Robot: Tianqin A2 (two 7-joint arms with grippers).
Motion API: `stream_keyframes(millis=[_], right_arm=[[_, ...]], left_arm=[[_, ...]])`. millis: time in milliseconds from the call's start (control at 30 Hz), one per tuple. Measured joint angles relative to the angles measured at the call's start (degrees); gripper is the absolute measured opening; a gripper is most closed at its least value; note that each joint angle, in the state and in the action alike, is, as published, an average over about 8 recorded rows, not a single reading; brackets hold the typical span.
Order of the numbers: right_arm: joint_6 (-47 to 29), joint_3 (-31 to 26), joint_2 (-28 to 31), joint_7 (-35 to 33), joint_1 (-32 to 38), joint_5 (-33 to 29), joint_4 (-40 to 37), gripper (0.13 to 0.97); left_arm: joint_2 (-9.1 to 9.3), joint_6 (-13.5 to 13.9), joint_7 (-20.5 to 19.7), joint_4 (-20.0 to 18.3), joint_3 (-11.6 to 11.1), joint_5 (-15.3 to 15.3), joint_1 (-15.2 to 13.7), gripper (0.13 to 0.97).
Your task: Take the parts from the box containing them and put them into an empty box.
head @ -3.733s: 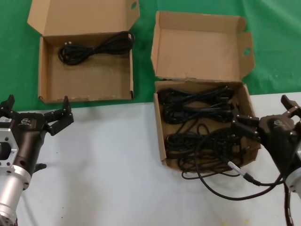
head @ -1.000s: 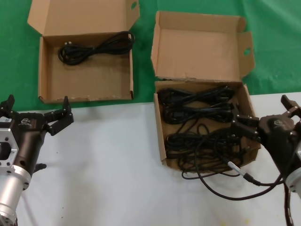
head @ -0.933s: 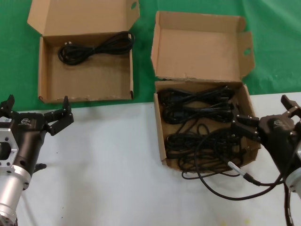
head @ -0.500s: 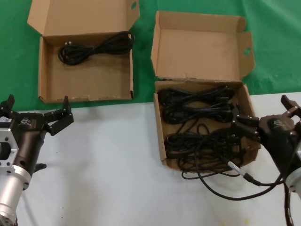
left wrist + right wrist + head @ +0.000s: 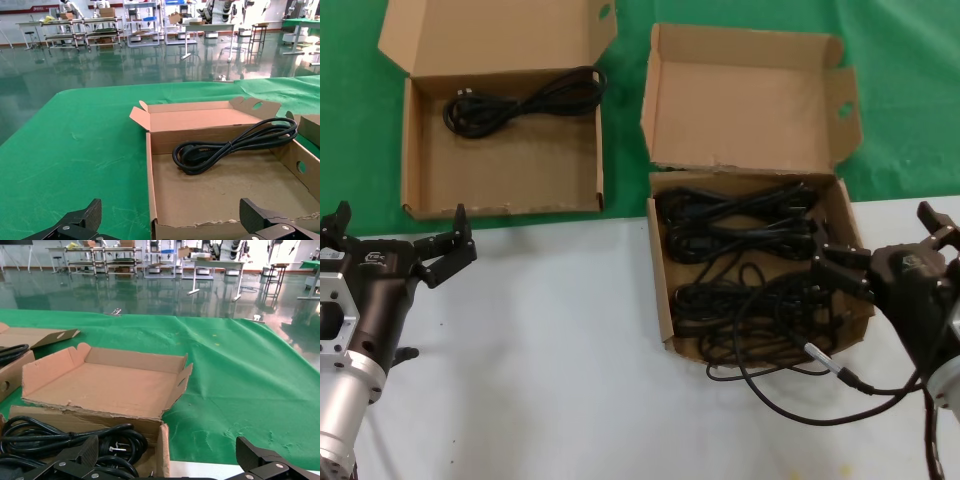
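right gripper (image 5: 883, 262) wide open at the full box (image 5: 672, 300) rim, poised (likely) for a cable (image 5: 740, 235) | left gripper (image 5: 395, 245) wide open, idle | other box (image 5: 420, 180) holds one cable

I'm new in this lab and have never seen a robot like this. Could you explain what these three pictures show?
It is a robot with two arms. One picture looks down from its head; the other two come from cameras on its wrists.

The left hand and the right hand are both open and hold nothing, each above the table.

On the green cloth lies a wide, shallow brown cardboard box with one coiled black power cable in it.

A squarish brown cardboard box with a ragged lid crease holds several more black cable bundles. One loose cable trails over its front onto the white tabletop.
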Motion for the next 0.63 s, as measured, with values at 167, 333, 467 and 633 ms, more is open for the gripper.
stream_keyframes(millis=[167,333,467,633], right_arm=[[0.0,0.0,0.0,0.0,0.0,0.0,0.0,0.966],[0.0,0.0,0.0,0.0,0.0,0.0,0.0,0.966],[0.0,0.0,0.0,0.0,0.0,0.0,0.0,0.966],[0.0,0.0,0.0,0.0,0.0,0.0,0.0,0.966]], left_arm=[[0.0,0.0,0.0,0.0,0.0,0.0,0.0,0.966],[0.0,0.0,0.0,0.0,0.0,0.0,0.0,0.966],[0.0,0.0,0.0,0.0,0.0,0.0,0.0,0.966],[0.0,0.0,0.0,0.0,0.0,0.0,0.0,0.966]])
